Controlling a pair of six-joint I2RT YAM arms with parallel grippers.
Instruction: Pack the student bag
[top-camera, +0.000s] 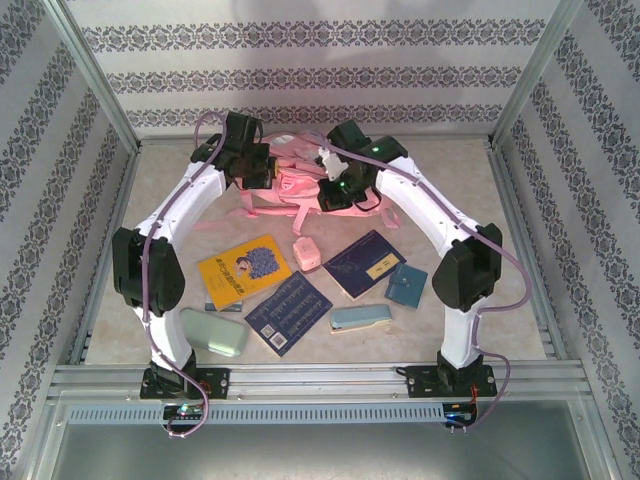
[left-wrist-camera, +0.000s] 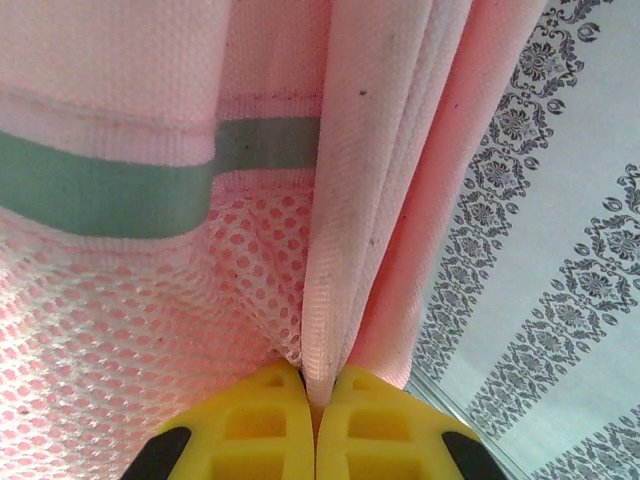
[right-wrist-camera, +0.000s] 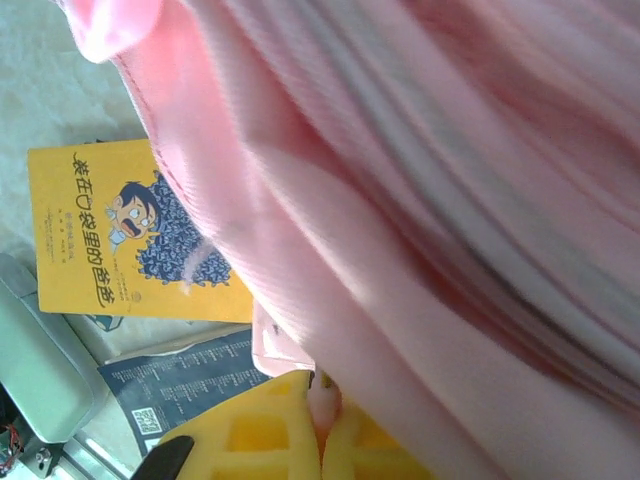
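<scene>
Clearly, both arms had hold of the bag (top-camera: 298, 180), which lay at the far middle of the table (top-camera: 470, 195), beyond the books laid out nearer the arm bases. The left gripper (left-wrist-camera: 316, 392) was clamped on a thin fold of pink fabric just beside the mesh pocket (left-wrist-camera: 130, 340). Its yellow fingers (left-wrist-camera: 250, 425) were pressed together with only the cloth between them. The right gripper (right-wrist-camera: 322, 408) was likewise pinched shut on a pink edge. Its camera looked past the fabric to the yellow book (right-wrist-camera: 120, 235) and a dark book (right-wrist-camera: 180, 375) on the table.

The step in hand looked like spreading or raising the bag so that it could take the books. Whether a zip stood open could not be told from these views.

To do this well, the two grips would need to move together. They should draw apart evenly and rise at the same rate, so that neither fold slid out of its narrow pinch. The left hold seemed the weaker, since it caught only the very edge of the fold. A slow pull with no twist would suit it best.

The mouth would best end up facing the near side, towards the books. The straps should hang free of both arms and of the things lying close by.
</scene>
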